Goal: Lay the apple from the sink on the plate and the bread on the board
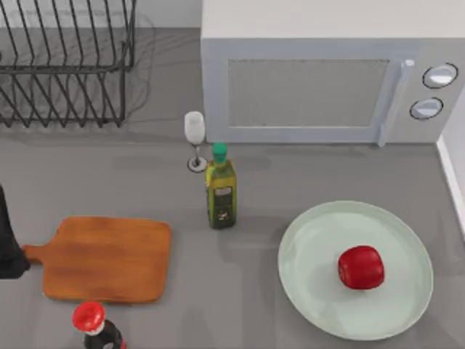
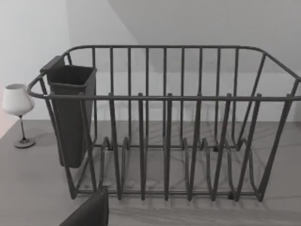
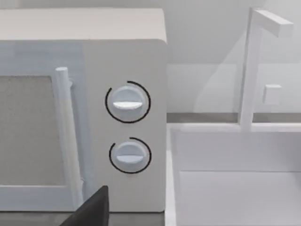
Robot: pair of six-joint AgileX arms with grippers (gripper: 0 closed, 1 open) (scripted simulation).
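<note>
Top view shows the apple (image 1: 361,267) already on the plate (image 1: 312,247) and the board (image 1: 106,258) bare just beside my left arm, so that arm seems nearer for the bread; neither hand's opening can be told.

Even, soft light, no glare

The dish rack (image 1: 65,62) throws faint thin shadows on the counter and wall; the apple (image 1: 361,267) carries a dull sheen; edges look slightly soft throughout.
</note>
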